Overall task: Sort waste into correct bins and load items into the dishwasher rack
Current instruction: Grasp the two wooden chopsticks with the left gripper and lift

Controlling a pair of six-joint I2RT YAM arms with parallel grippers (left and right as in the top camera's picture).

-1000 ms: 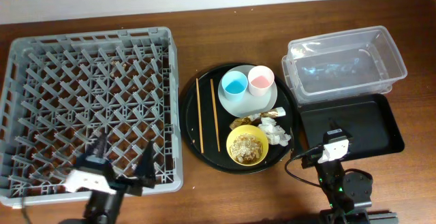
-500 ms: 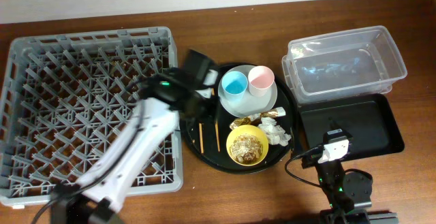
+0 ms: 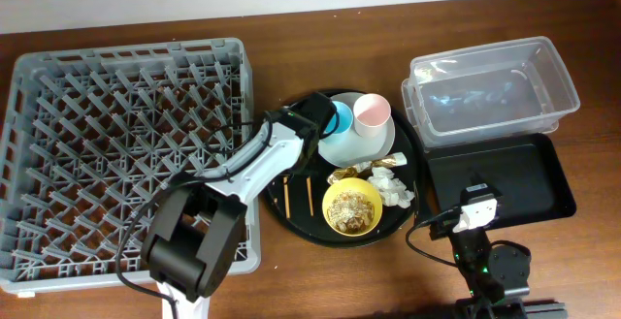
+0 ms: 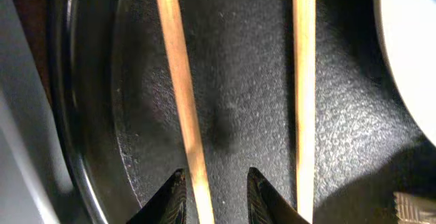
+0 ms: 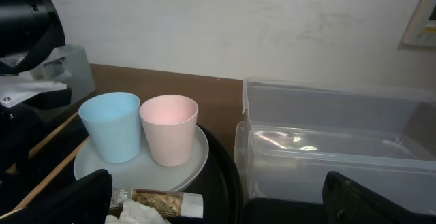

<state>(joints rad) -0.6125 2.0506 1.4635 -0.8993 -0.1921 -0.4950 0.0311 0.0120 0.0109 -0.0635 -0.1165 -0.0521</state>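
Note:
My left gripper point(image 4: 216, 183) is down on the round black tray point(image 3: 291, 220). Its jaws straddle the left of two wooden chopsticks point(image 4: 178, 81), narrowly open, with a gap on the right side. The other chopstick point(image 4: 304, 81) lies just outside the right finger. From above, my left arm point(image 3: 262, 159) covers the sticks' upper halves and part of the blue cup point(image 3: 340, 117). The pink cup point(image 3: 371, 113) stands beside it on the pale plate point(image 3: 367, 146). A yellow bowl point(image 3: 351, 206) holds crumbly scraps, with tissue wads point(image 3: 393, 191) and a foil wrapper point(image 3: 349, 172) close by. My right gripper point(image 5: 225, 203) hangs wide open and holds nothing.
The grey dishwasher rack point(image 3: 136, 49) fills the left of the table, right beside the round tray. A clear tub point(image 3: 490, 91) sits at the back right, with the shallow black tray point(image 3: 529, 178) in front of it, under my right arm.
My left arm swung from the rack's front edge across to the round tray and came down over the chopsticks. Its jaws narrowed from wide open. The right arm stayed still.

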